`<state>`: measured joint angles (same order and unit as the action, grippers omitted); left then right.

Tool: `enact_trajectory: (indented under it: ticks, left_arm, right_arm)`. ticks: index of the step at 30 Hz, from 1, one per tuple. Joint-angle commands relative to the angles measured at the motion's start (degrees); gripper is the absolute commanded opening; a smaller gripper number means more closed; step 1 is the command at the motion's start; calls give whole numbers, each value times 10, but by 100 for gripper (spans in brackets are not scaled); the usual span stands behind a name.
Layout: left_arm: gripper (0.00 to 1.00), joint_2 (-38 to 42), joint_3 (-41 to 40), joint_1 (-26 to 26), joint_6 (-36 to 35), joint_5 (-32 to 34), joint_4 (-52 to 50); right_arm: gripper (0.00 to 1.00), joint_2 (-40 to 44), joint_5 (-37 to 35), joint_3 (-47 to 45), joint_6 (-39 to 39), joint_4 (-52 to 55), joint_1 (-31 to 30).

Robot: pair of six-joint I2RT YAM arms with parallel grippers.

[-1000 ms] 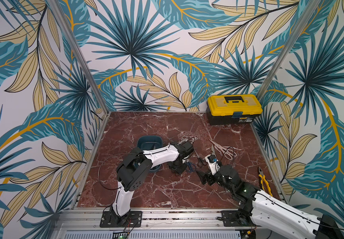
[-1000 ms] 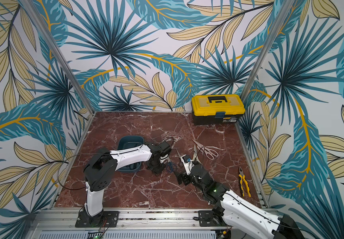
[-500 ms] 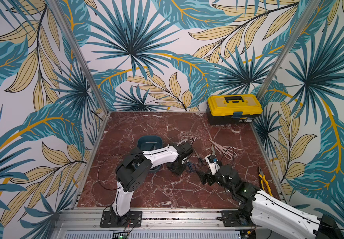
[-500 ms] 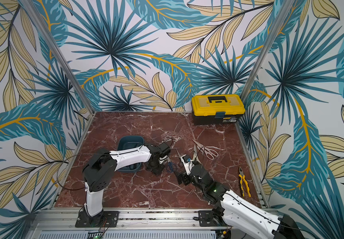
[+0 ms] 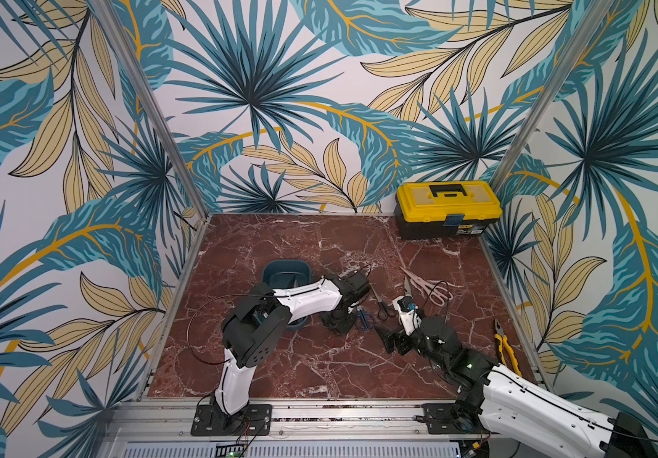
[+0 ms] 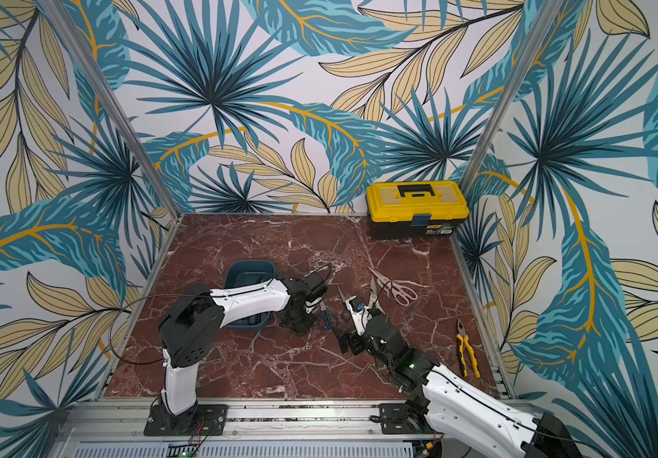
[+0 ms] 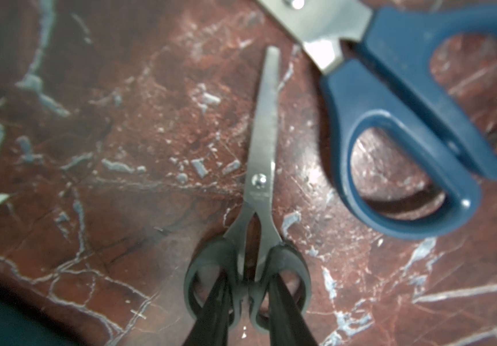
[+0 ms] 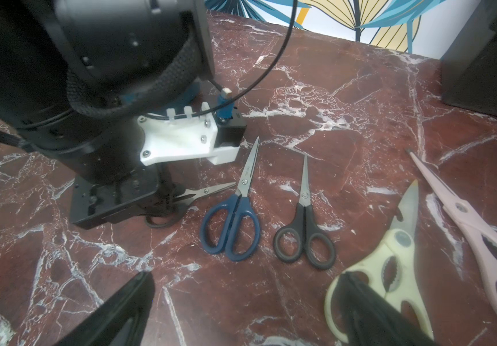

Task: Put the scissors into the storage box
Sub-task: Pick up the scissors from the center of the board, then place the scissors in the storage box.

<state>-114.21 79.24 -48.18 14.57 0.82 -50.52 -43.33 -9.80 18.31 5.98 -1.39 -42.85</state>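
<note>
- Scissors: small black pair (image 7: 260, 179) lies middle of table, beside blue pair (image 7: 340, 119); left gripper (image 7: 247, 283) clamped on its handle rings.
- Right gripper (image 8: 245, 277) wide apart over cream pair (image 8: 399, 239).
- Next you lift it and carry it to box (image 5: 286, 261), nearer left edge.

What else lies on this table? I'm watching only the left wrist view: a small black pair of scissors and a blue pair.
Observer: Three more pairs: black scissors, cream-white scissors, pale pink scissors.
Operator: Where's the box?
Observer: The storage box sits partly hidden under the left arm.
Operator: And the other arm?
Observer: The right gripper stands open beside the cream-white scissors.
</note>
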Motion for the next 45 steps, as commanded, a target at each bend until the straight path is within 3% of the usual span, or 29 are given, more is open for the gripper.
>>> enact_trajectory:
  ticks: [1,7,14,28,37,45]
  left_arm:
    - [22,-40,0,-2,1,10,28]
    - [16,-44,-4,-2,5,12,28]
    - [1,-28,2,-2,16,16,26]
    - [0,73,61,20,52,72,-47]
    - [1,173,41,101,73,97,-89]
    - [5,244,-74,208,79,91,-68]
  right_arm:
    - [100,6,-3,4,0,-1,-3]
    - [100,7,-4,4,1,-1,-3]
    - [100,1,0,7,0,-2,-3]
    - [100,3,-1,6,1,-2,-3]
    - [100,-2,4,7,0,-1,-3]
    - [100,7,15,5,-3,-2,-3]
